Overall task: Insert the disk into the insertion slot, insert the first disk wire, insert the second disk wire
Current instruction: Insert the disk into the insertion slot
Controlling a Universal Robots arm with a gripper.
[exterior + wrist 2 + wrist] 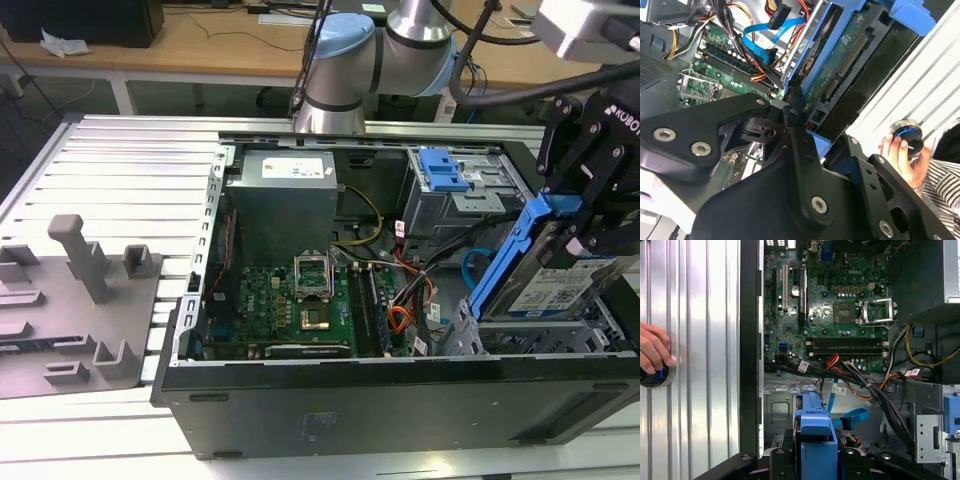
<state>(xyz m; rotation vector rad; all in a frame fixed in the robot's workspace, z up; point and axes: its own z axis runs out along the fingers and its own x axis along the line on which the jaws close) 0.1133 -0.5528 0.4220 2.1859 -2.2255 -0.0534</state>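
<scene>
You are holding the disk [552,285], a flat rectangular silver hard drive with a white-and-blue label framed in bright blue plastic. The black two-fingered gripper [580,225] is clamped on its raised end. The drive is hanging tilted, and its lower end appears to be meeting the insertion slot [462,338]. That slot is the low silver-grey perforated metal cage in the corner of the open black computer case [400,385], at the exterior view's right.

To my eye you are mid-insertion. Be levelling the drive with the bay and lining its blue rails up with the cage walls, so nothing is jamming.

The case is also holding a green motherboard [290,300], a taller grey bay with a blue latch [440,170], and loose wiring. A flat blue data cable [852,417] is lying near the cage, so be watching that it is not getting trapped.
</scene>
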